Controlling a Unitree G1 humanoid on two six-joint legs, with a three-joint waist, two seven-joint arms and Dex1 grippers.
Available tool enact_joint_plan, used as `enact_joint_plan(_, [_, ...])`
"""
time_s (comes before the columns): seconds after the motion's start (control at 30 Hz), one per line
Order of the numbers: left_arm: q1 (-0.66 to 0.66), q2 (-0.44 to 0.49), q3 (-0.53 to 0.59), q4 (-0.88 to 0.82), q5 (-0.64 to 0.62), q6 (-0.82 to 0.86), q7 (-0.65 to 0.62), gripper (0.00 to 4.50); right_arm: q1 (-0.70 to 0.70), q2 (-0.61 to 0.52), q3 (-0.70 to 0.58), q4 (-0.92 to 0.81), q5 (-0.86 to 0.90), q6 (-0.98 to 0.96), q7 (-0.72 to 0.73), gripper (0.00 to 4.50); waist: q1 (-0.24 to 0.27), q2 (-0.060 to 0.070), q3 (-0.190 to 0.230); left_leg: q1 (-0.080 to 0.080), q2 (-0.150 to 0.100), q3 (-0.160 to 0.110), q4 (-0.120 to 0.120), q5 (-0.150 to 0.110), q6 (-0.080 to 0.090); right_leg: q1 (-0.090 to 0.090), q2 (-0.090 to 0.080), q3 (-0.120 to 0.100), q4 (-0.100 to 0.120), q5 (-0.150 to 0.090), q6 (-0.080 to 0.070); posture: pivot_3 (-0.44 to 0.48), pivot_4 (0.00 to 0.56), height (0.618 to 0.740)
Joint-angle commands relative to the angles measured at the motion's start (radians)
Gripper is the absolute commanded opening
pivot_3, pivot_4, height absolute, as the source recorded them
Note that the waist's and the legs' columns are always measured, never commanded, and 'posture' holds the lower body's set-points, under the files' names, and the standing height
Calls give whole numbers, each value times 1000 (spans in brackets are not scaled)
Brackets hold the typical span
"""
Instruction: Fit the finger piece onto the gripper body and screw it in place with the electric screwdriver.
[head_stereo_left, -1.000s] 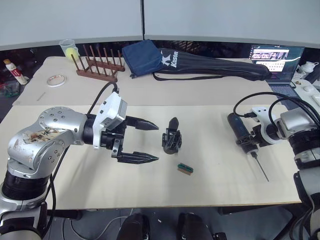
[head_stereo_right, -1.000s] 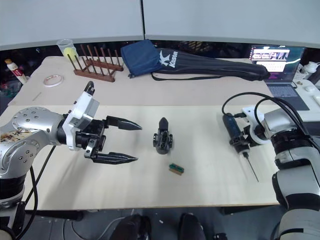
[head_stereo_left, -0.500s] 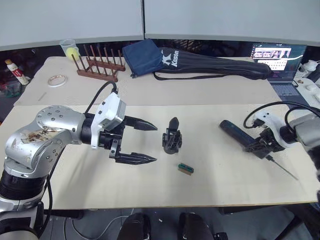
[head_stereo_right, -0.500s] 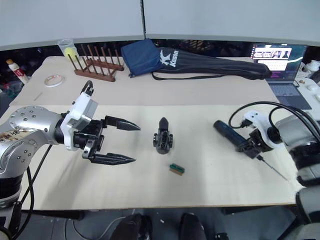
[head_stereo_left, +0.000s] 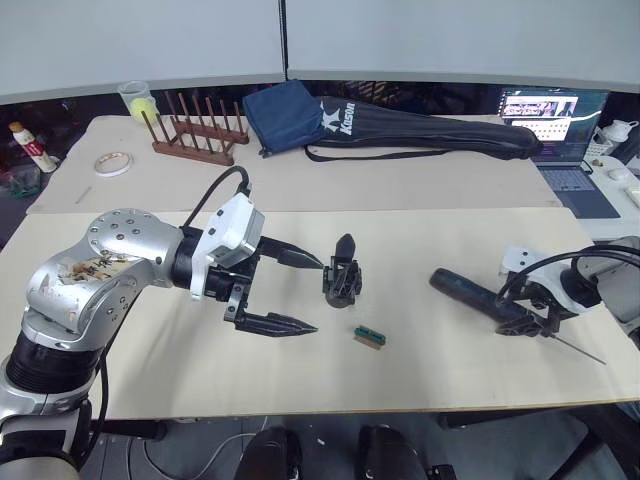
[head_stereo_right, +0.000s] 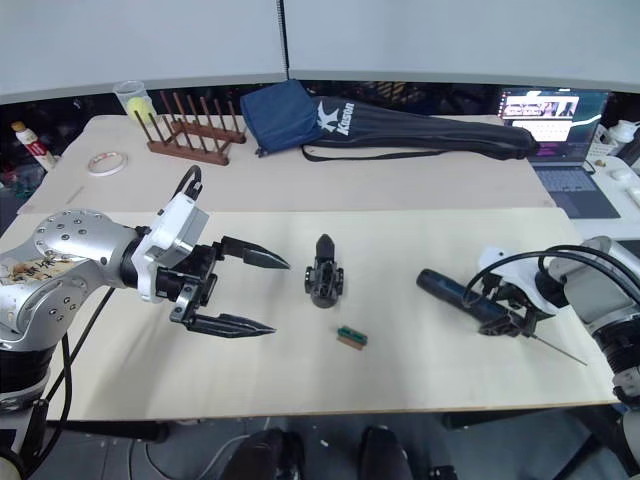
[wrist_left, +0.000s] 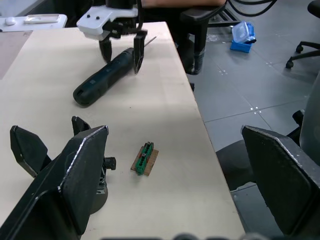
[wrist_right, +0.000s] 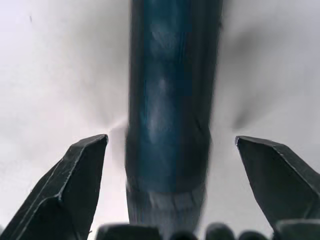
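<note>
While the electric screwdriver (head_stereo_right: 462, 297) lies flat on the table's right side, bit toward the right arm, the right gripper (wrist_left: 121, 49) straddles its barrel with fingers spread, not yet gripping; the left gripper (head_stereo_left: 292, 293), agape, faces the gripper body (head_stereo_left: 342, 277) just beside it.

Left arm reaches in low from the left, forearm roughly level; left gripper (head_stereo_left: 296, 293) has its fingers spread wide, tips aimed at the gripper body (head_stereo_left: 342, 279), which sits just beyond the tips, no contact. Right gripper (wrist_left: 121, 52) points down with fingers apart, straddling the bit end of the electric screwdriver (head_stereo_right: 461, 296), pads clear of the barrel on both sides.
</note>
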Motion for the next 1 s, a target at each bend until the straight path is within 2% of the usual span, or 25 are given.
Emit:
enact_joint_plan(0.03, [-4, 5, 12, -24, -3, -19, 0, 4500, -28, -14, 9, -7, -41, 32, 44, 4348, -2, 0, 0, 0, 0, 0, 0, 0, 0, 0, 0, 0, 0, 0, 0, 0, 150, 740])
enact_joint_plan(0.4, [0, 2, 14, -23, 10, -27, 17, 4500, -65, 90, 40, 112, -128, -21, 46, 4348, -3, 0, 0, 0, -1, 0, 1, 0, 0, 1, 0, 0, 0, 0, 0, 0, 150, 740])
enact_joint_plan(0.5, [-2, -3, 16, -21, 16, -32, 25, 4500, -55, 101, 44, 126, -141, -36, 60, 3532, -4, -1, 0, 5, -1, 0, 0, 0, 0, 6, 1, -1, -1, 0, 0, 0, 150, 740])
enact_joint_plan(0.57, [-3, -3, 18, -21, 13, -30, 26, 4500, -42, 104, 42, 125, -145, -51, 65, 2775, -4, -1, 0, 7, 0, -1, 0, 0, 0, 8, 1, -1, -1, -1, 0, 0, 150, 740])
enact_joint_plan(0.67, [0, 1, 19, -22, 12, -27, 26, 4500, -34, 110, 29, 124, -147, -100, 51, 1913, -3, -1, 0, 7, 1, -1, 0, 0, 0, 9, 1, -1, -1, -1, 0, 0, 150, 740])
enact_joint_plan(0.77, [21, 19, 17, -21, 18, -27, 12, 4500, -35, 94, 2, 122, -141, -221, 37, 1913, -4, -1, 0, 8, 1, -1, 0, 0, 0, 9, 1, -1, -1, -1, 0, 0, 150, 740])
enact_joint_plan(0.87, [46, 26, 18, -20, 18, -27, 7, 4500, -33, 63, -48, 113, -86, -380, 84, 1913, -8, -1, 0, 8, 1, -1, 0, 0, 0, 8, 1, -1, -1, -1, 0, 0, 150, 740])
enact_joint_plan(0.93, [74, 20, 16, -22, 13, -20, 14, 4500, -27, 69, -155, 62, -1, -348, 60, 1913, -8, 0, 2, 8, 1, 0, -1, 0, -1, 8, 1, -1, -1, -1, -1, 0, 150, 740])
enact_joint_plan(1.0, [109, 13, 11, -21, 22, -31, 18, 4500, 37, 65, -288, -58, 96, -254, 10, 1913, -5, 4, 4, 7, 1, 0, -1, 0, -1, 7, 1, 0, -1, -1, -1, 0, 150, 740])
